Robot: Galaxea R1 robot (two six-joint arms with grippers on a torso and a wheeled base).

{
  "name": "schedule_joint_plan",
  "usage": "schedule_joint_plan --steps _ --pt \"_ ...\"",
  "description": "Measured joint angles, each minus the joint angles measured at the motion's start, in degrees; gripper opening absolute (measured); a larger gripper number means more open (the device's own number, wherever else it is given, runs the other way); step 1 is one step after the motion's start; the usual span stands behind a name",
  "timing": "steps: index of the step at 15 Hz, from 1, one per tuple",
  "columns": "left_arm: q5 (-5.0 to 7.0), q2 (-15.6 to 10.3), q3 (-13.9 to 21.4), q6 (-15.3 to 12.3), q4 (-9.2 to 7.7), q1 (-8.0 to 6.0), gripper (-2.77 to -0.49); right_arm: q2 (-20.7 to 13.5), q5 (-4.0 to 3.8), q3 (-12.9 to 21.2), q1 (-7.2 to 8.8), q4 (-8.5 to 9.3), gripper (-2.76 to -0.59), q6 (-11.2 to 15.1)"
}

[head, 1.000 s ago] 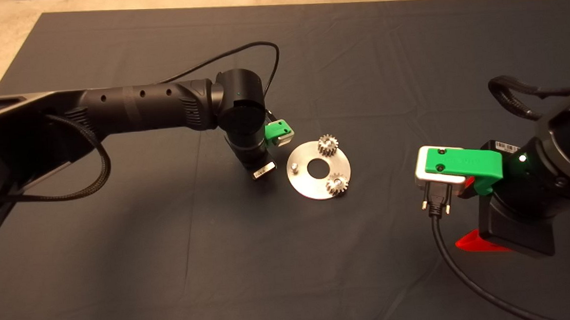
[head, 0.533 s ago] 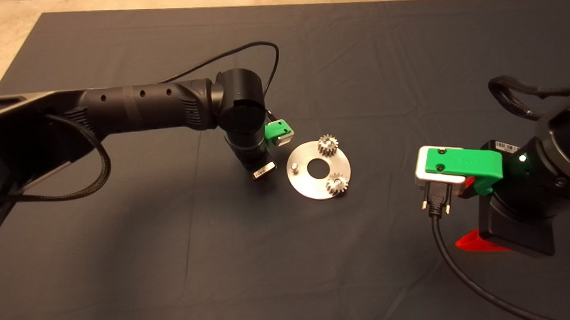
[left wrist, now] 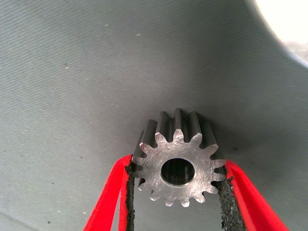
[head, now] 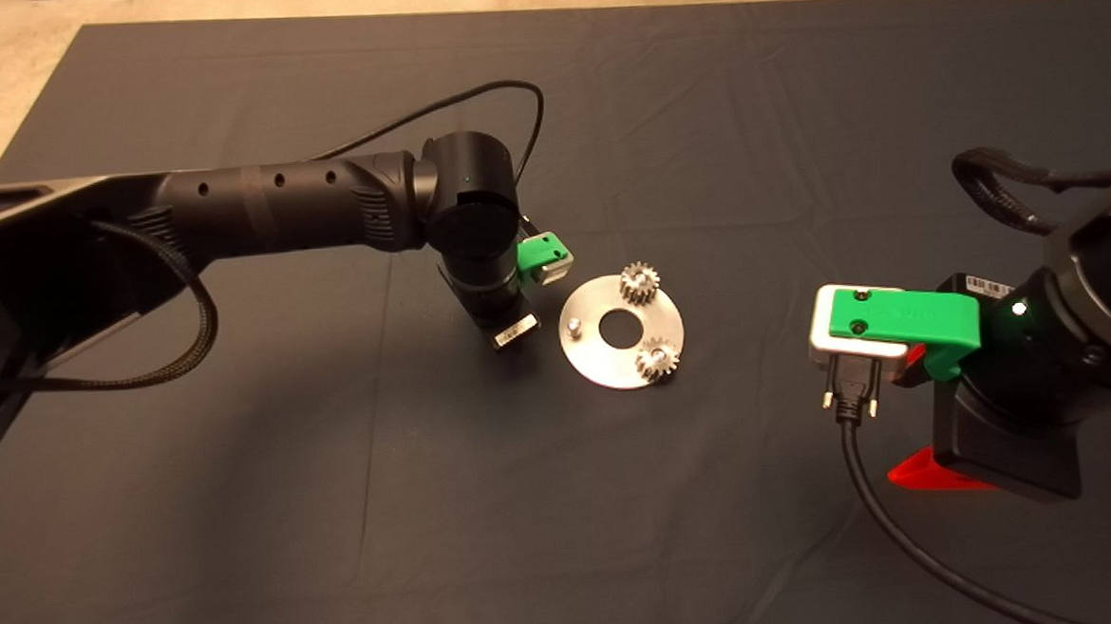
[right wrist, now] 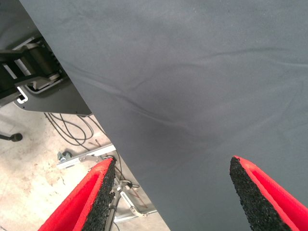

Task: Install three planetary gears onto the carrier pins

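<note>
1. From the head view, we take the carrier disc (head: pixel 622 330) as our landmark on the desk's dark mat (head: pixel 565 502). Two planetary gears already sit on its pins, one at the far rim (head: pixel 640 283) and one at the near right rim (head: pixel 658 357); the third carrier pin (head: pixel 573 326), on the disc's left side, stands bare. Our left gripper (head: pixel 515 325) hangs just left of the disc, close to that bare pin. Against the earlier head pictures we find almost nothing shifted: the arm has only crept slightly, so we judge the approach is pausing or easing in, with the last gear not yet set.

2. In the left wrist view, our fingers (left wrist: pixel 126 192) are closed on the third planetary gear (left wrist: pixel 178 161), pads pressing its toothed flanks, bore facing the camera. A bright edge of the disc (left wrist: pixel 288 24) shows beyond it, apart from the gear.

3. In the right wrist view, our right gripper (right wrist: pixel 171 192) waits well right of the disc, fingers spread wide and holding nothing, over the mat's edge with floor and cables beyond.
</note>
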Motion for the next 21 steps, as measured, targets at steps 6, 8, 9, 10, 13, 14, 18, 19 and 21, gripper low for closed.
schedule_joint_plan --steps 6,8,9,10,13,14,18,19,21 --pt "0.02 0.59 -0.20 -0.24 -7.47 -5.86 -2.37 -0.12 0.00 0.00 0.00 0.02 -1.60 0.00" --pt "0.00 0.61 -0.20 -0.66 -9.51 -7.72 -2.37 -0.11 -0.01 0.00 0.02 0.00 -1.60 0.00" --pt "0.02 0.70 -0.17 -1.29 -10.47 -8.20 -2.37 -0.11 0.00 0.00 0.02 0.02 -1.60 0.00" --pt "0.00 0.83 0.00 -1.73 -11.16 -8.65 -2.37 -0.11 0.00 0.00 0.02 0.02 -1.60 0.00" --pt "0.05 1.02 1.96 -3.56 -12.52 -10.13 -2.37 -0.11 0.00 0.00 0.02 0.02 -1.60 0.00" --pt "0.02 1.24 2.90 -4.43 -12.76 -10.35 -2.37 -0.11 0.00 0.00 0.02 0.00 -1.60 0.00" --pt "0.00 3.39 5.01 -5.90 -13.98 -10.77 -2.38 -0.09 0.00 0.00 0.02 -0.01 -1.60 0.00" --pt "0.02 4.06 5.21 -6.07 -14.01 -11.11 -2.38 -0.08 0.00 0.00 0.02 0.02 -1.60 0.00" --pt "0.05 5.05 5.49 -6.25 -14.01 -11.51 -2.38 -0.09 -0.01 0.00 0.02 0.00 -1.60 0.00"
